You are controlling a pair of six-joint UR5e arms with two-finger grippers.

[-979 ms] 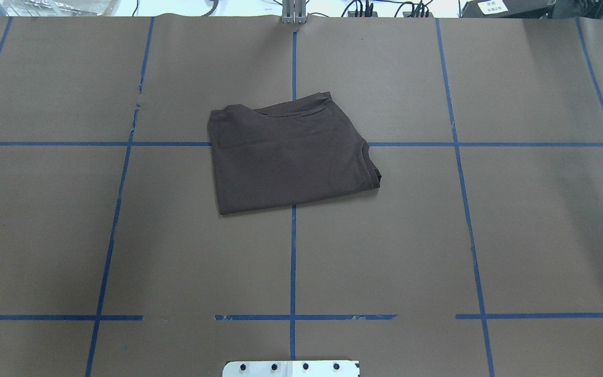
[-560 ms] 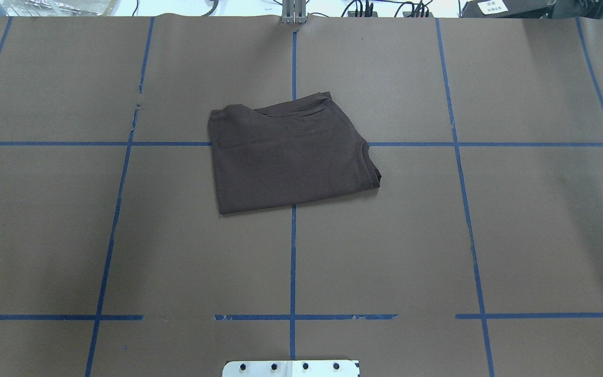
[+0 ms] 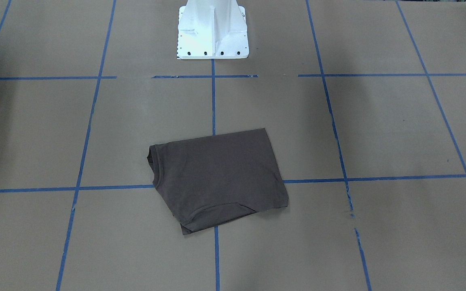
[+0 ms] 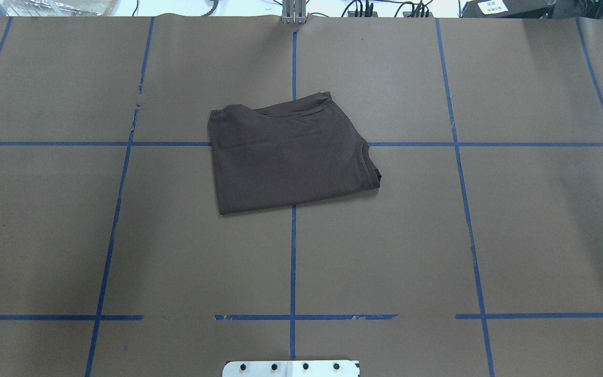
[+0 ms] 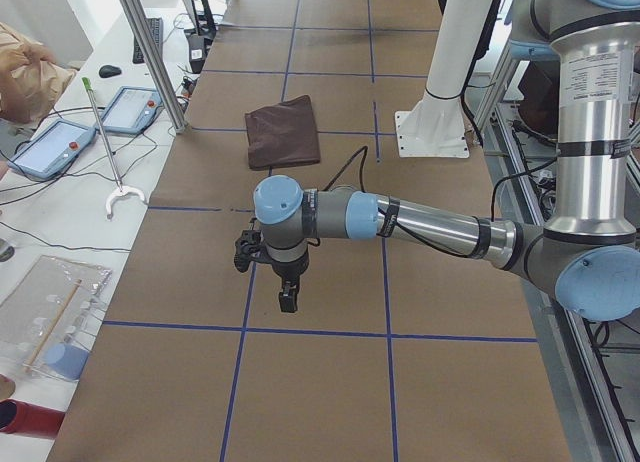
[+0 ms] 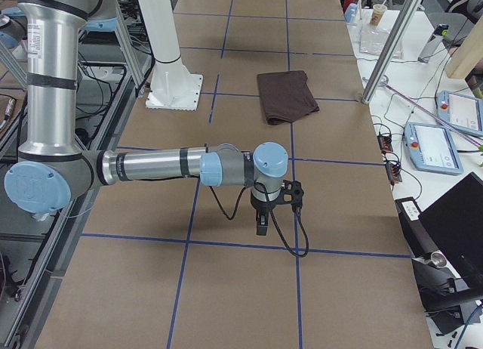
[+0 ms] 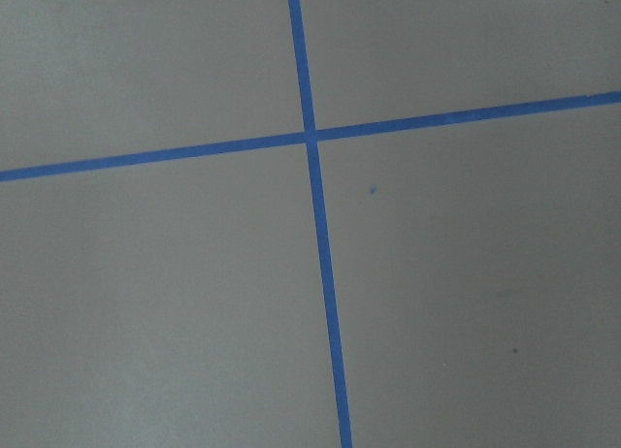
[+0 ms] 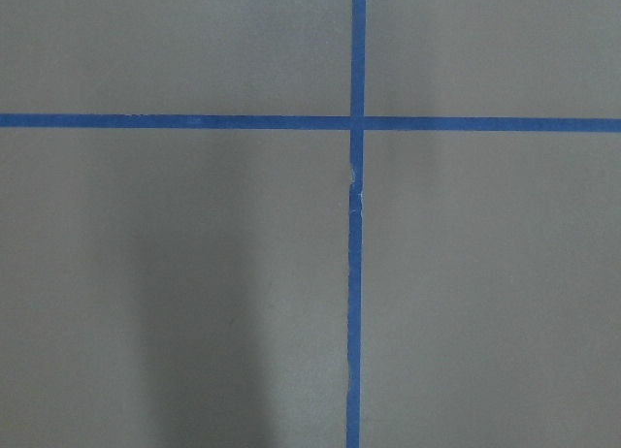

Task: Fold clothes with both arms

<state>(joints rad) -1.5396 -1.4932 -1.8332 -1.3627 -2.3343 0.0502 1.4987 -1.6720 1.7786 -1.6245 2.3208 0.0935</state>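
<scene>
The dark brown-grey T-shirt (image 4: 288,154) lies folded into a compact rectangle at the table's middle, collar at its right edge in the overhead view. It also shows in the front view (image 3: 217,178) and both side views (image 5: 283,132) (image 6: 287,94). My left arm reaches out low over the table far from the shirt; its gripper (image 5: 288,300) points down, and I cannot tell if it is open or shut. My right gripper (image 6: 262,227) hangs likewise at the other end, and I cannot tell its state. Neither gripper touches the shirt. The wrist views show only brown paper and blue tape.
The white pedestal base (image 3: 212,32) stands at the robot's side of the table. Blue tape lines (image 4: 293,262) grid the brown paper. Teach pendants (image 5: 50,147) (image 6: 438,145) and metal posts (image 5: 150,52) (image 6: 389,47) are beside the table.
</scene>
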